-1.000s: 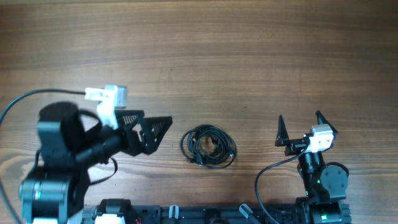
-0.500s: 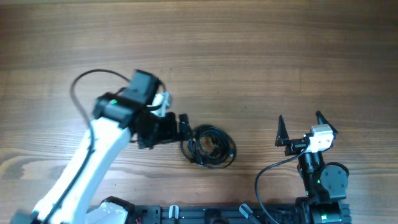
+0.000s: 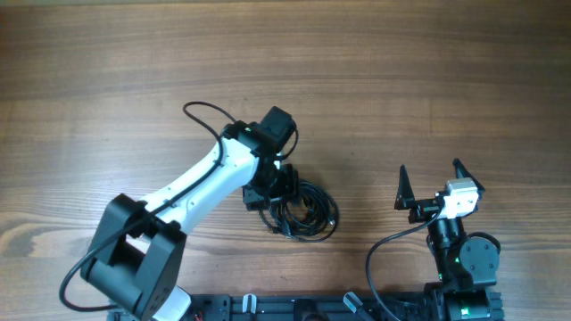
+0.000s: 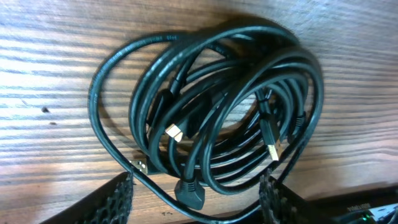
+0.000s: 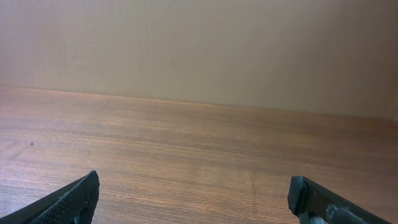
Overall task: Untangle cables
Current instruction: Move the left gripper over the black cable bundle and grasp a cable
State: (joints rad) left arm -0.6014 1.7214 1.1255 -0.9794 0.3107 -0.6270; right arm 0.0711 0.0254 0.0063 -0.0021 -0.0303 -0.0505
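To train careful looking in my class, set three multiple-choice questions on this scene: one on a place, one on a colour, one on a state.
1. Where do the cables lie? A) under the left tool B) in the far left corner C) at the far right edge
2. What colour are the cables? A) white B) black C) red
3. How is the right tool? A) shut on a cord B) shut, empty C) open, empty
Answers: 1 A, its wrist view looks straight onto them; 2 B, every cord is black; 3 C, fingers wide apart over bare table.
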